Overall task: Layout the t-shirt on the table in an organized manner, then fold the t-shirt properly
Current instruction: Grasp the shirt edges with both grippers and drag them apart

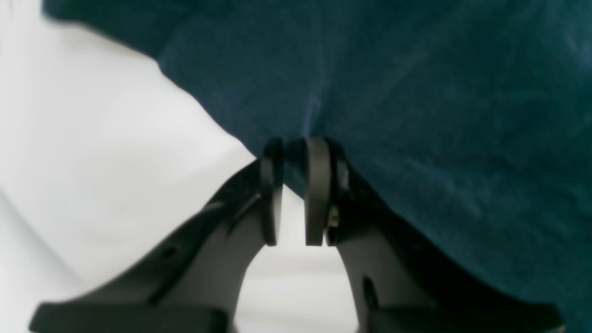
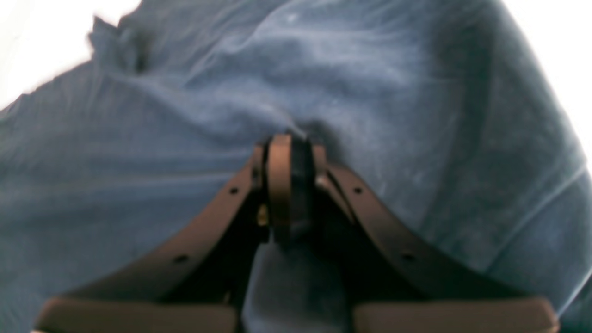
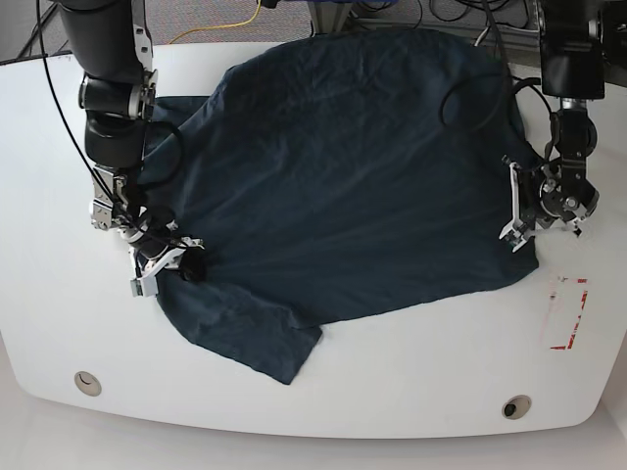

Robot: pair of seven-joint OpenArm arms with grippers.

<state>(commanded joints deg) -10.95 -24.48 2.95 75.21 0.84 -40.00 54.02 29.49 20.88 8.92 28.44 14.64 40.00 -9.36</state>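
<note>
Across the middle of the big glossy white table (image 3: 323, 392) with curved edges lies the large dark navy-blue short-sleeved t-shirt (image 3: 343, 166), spread open but wrinkled, its soft cotton reaching the far edge of the tabletop. No print, label or writing can be read on the cloth in any view. One sleeve points toward the near edge, ending close to it, a little left of the middle; the shirt's body slants from there up to the far side.

In the base view the right gripper (image 3: 181, 264) sits at the shirt's left-hand edge, low on the cloth. The right wrist view shows its jaws pressed together with a fold of blue fabric pinched between them, creases running out from the pinch. The left gripper (image 3: 519, 211) is at the opposite edge of the shirt, on that view's right. In the left wrist view its two fingers (image 1: 317, 185) stand close together with a narrow gap lower down, and the hem of the dark cloth is caught between their tips; white table shows beside and below them.

Near the left gripper, just off the shirt's corner, a red tape rectangle (image 3: 566, 311) marks the tabletop. Two round grommet holes (image 3: 86, 382) sit near the front edge, one at each side, well apart from the shirt. Black cables (image 3: 59, 117) hang along the right arm, and a yellow cable (image 3: 220, 29) lies beyond the far edge.
</note>
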